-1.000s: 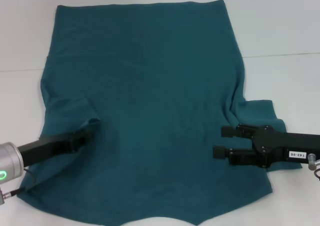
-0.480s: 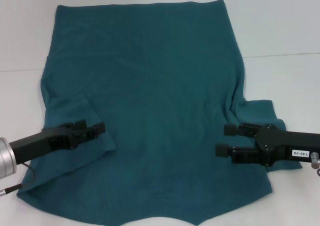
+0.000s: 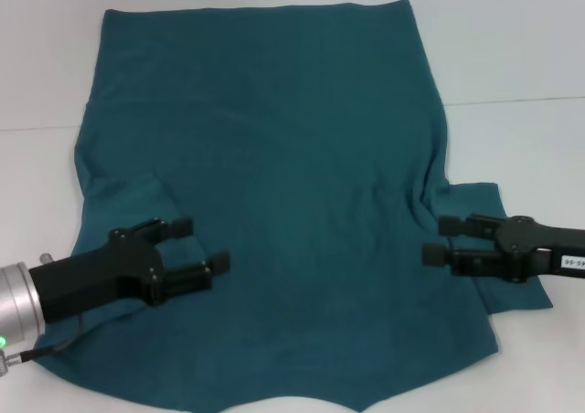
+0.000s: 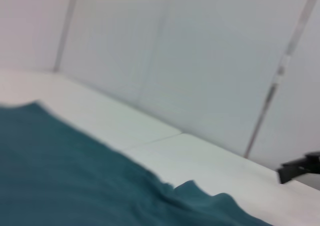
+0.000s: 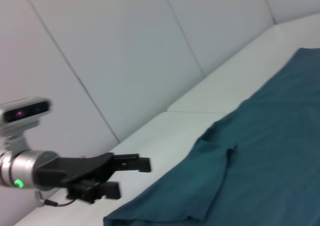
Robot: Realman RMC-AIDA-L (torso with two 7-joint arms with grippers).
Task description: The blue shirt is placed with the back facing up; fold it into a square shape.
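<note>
The blue shirt lies flat on the white table, plain side up, with its hem at the far side. Its left sleeve is folded in over the body, while the right sleeve sticks out sideways. My left gripper hovers open over the near left part of the shirt, holding nothing. My right gripper is open over the near right part, beside the right sleeve, also holding nothing. The right wrist view shows the shirt and the left gripper above its edge. The left wrist view shows the shirt.
The white table extends beyond the shirt on both sides and at the far end, with a thin seam across it. Pale wall panels stand behind the table.
My left gripper has let go of the folded-in left sleeve, opened and moved right over the shirt. My right gripper has drawn back to the right.
</note>
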